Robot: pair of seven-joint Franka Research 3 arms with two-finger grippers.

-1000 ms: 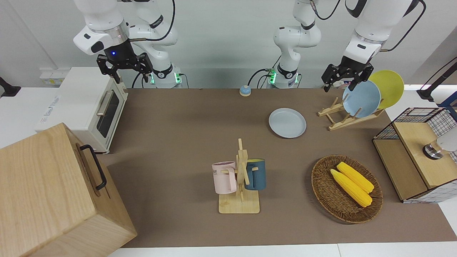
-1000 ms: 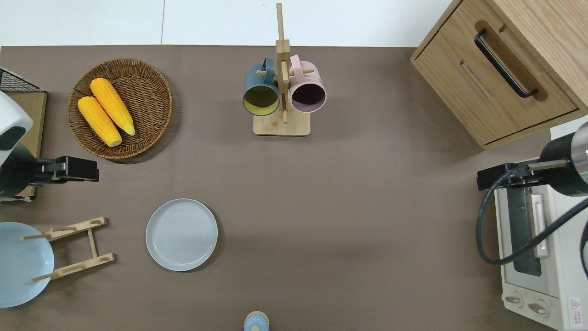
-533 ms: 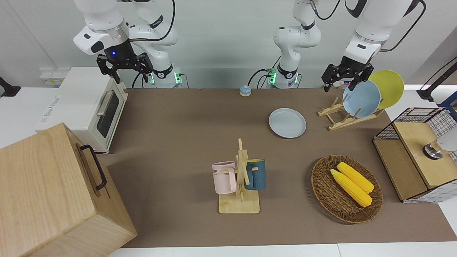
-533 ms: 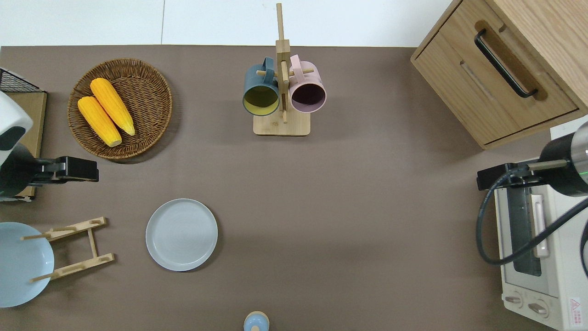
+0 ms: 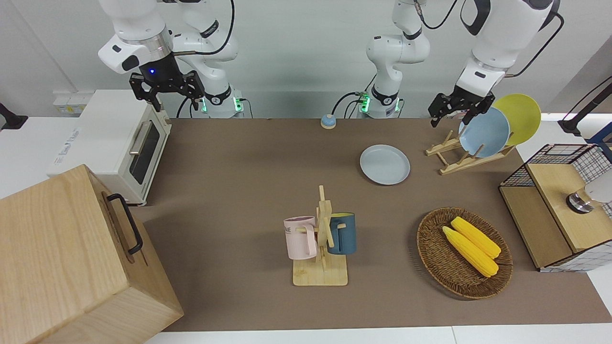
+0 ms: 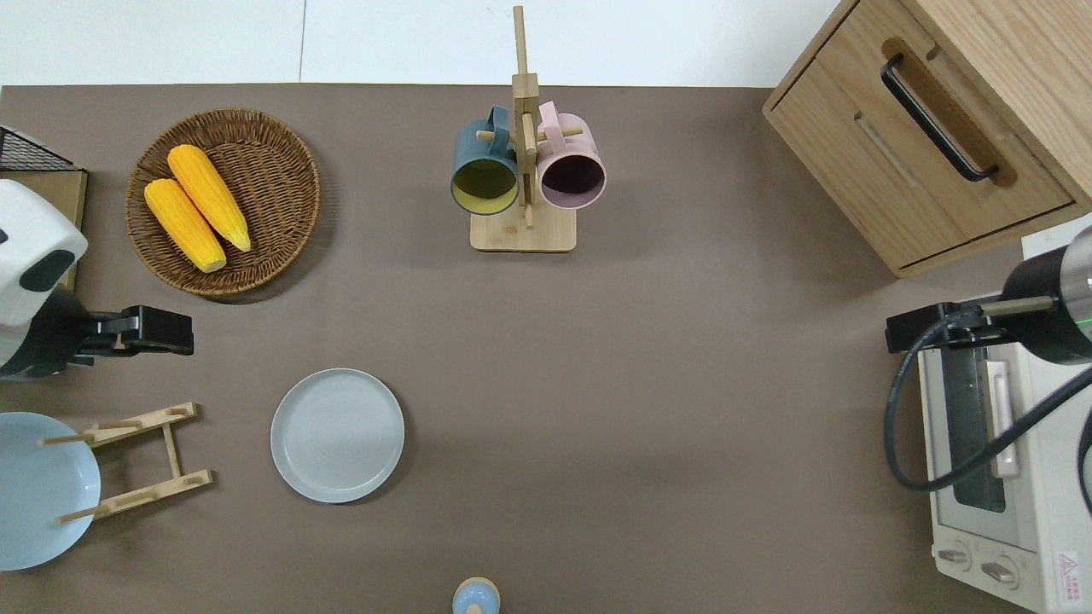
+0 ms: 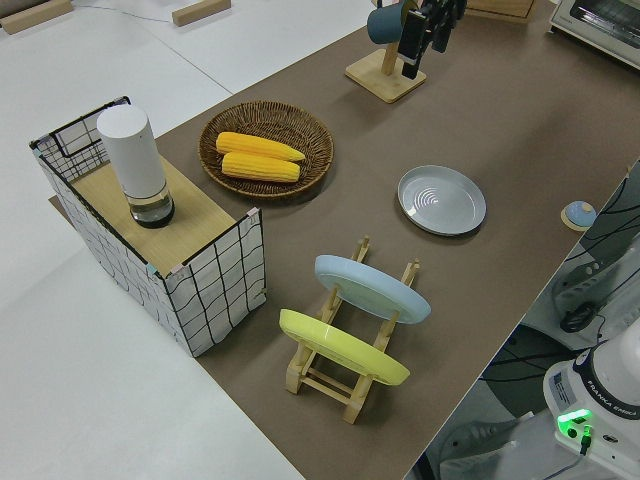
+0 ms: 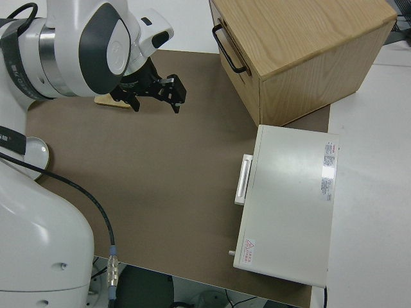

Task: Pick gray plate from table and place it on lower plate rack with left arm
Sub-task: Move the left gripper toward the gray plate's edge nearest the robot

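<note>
Gray plate (image 6: 338, 435) lies flat on the brown table (image 6: 648, 384), untouched, beside the rack (image 6: 136, 461) and toward the right arm's end of the table from it. The rack's low wooden rails carry slanted pegs; a blue plate (image 6: 34, 489) leans in them and a yellow plate (image 5: 521, 117) leans just beside the blue one, while the pegs nearest the gray plate stand bare. The left gripper (image 6: 162, 331) is up in the air, empty, its black fingers (image 5: 432, 117) spread apart and holding nothing. Seen from overhead, it hangs over bare table between the basket (image 6: 223, 202) of two corn cobs (image 6: 196, 207) and the rack, well apart from the gray plate and toward the left arm's end of the table from it. The plate sits nearer to the robots than the spot under the gripper. A mug tree (image 6: 523, 153) with a blue mug (image 6: 485, 169) and a pink mug (image 6: 572, 169) stands farther from the robots than the plate, and a small bell (image 6: 475, 596) sits nearer to them. The right arm is parked, its gripper (image 5: 167, 88) with fingers spread and empty.
</note>
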